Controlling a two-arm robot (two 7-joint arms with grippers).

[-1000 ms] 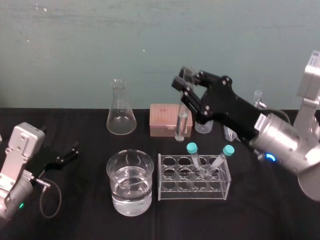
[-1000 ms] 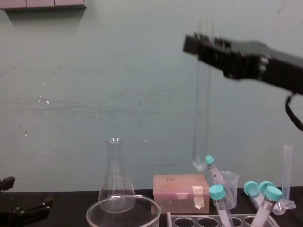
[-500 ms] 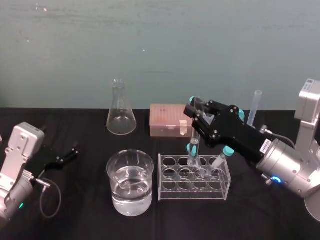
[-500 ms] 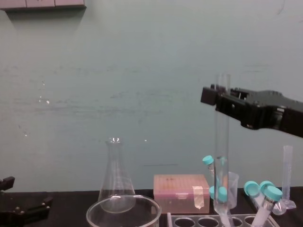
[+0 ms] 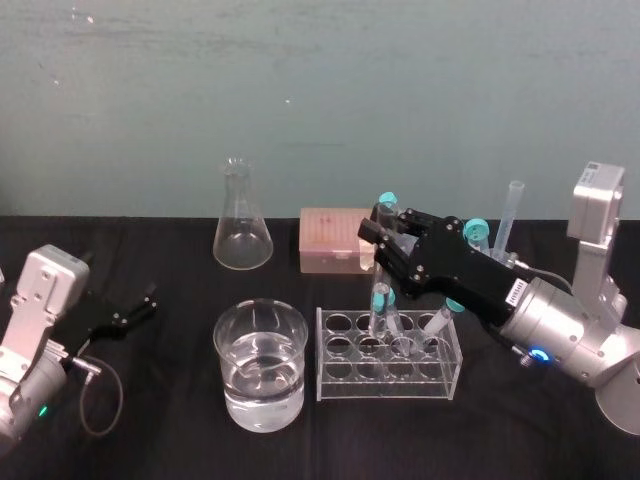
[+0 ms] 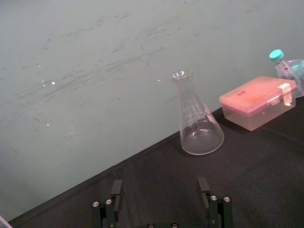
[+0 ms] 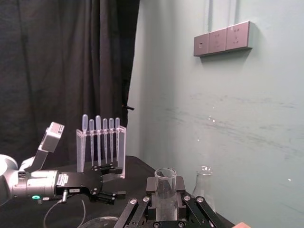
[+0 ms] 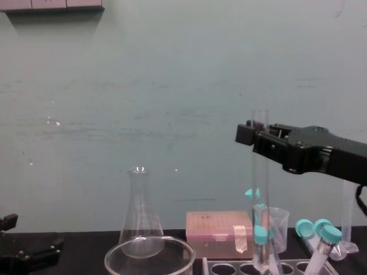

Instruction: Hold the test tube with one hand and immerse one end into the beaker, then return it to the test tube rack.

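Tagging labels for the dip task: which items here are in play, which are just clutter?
In play: right claw, shut on the test tube, at the test tube rack; beaker.
Lying about: flask, pink box, capped tubes, graduated cylinder, measuring cup; left claw parked, open.

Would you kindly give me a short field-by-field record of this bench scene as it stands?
right gripper: shut on the upper part of the test tube, above the rack
test tube: upright, lower end at the back row of the test tube rack
beaker: holds clear liquid, stands beside the rack on the robot's left
left gripper: open, parked over the table at the far left
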